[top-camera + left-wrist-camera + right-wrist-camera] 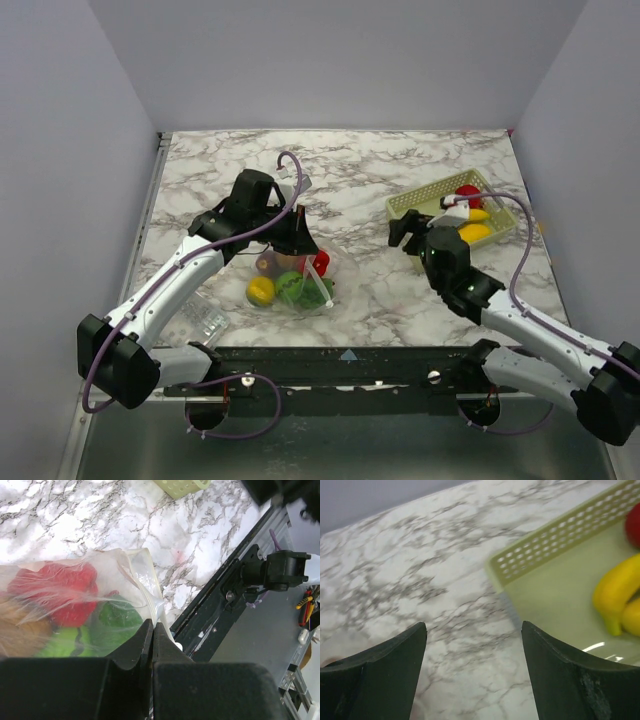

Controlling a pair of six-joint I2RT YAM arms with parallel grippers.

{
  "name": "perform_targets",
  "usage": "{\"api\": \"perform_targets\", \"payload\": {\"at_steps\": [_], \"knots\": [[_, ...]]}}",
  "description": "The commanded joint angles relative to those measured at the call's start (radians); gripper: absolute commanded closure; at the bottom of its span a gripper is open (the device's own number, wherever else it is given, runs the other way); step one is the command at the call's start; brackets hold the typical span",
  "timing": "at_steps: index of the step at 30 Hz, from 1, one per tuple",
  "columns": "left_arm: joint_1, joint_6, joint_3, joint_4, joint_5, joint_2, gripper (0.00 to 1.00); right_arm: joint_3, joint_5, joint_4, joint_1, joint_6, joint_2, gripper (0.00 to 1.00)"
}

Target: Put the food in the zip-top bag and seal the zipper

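Light is bright, soft and even from above; the table (400, 170) carries only faint shadows beneath the arms. In the left wrist view the bag (135, 575) throws white glare off its folds and the left gripper (152, 635) is dark and unfocused. The right wrist view is soft, the right gripper (474, 630) blurred and the basket (555, 540) hazy

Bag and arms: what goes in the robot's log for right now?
left gripper: shut on bag edge | right gripper: open, by basket | toy food: some bagged, some in basket
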Motion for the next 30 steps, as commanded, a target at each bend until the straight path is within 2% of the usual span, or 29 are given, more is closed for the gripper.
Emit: {"api": "perform_targets", "payload": {"at_steps": [1, 4, 9, 17, 23, 26, 30], "knots": [[0.004, 0.003, -0.001, 0.009, 0.033, -0.006, 1.00, 0.114, 0.087, -0.125, -0.184, 0.015, 0.073, 0.19], [0.004, 0.001, -0.003, 0.011, 0.032, -0.012, 1.00, 0.201, 0.058, -0.167, -0.316, 0.034, 0.181, 0.16], [0.002, -0.002, -0.008, 0.017, 0.041, -0.019, 1.00, 0.420, 0.018, -0.294, -0.478, 0.025, 0.460, 0.09], [0.002, -0.002, -0.007, 0.018, 0.044, -0.018, 1.00, 0.679, 0.082, -0.374, -0.609, -0.044, 0.832, 0.03], [0.002, 0.001, -0.006, 0.015, 0.038, -0.009, 1.00, 0.790, 0.091, -0.384, -0.662, -0.092, 0.976, 0.02], [0.003, 0.003, -0.002, 0.011, 0.038, -0.005, 1.00, 0.816, 0.060, -0.383, -0.683, -0.099, 1.012, 0.02], [0.004, 0.003, -0.001, 0.011, 0.041, 0.000, 1.00, 0.830, 0.091, -0.373, -0.690, -0.127, 1.041, 0.03]]}}
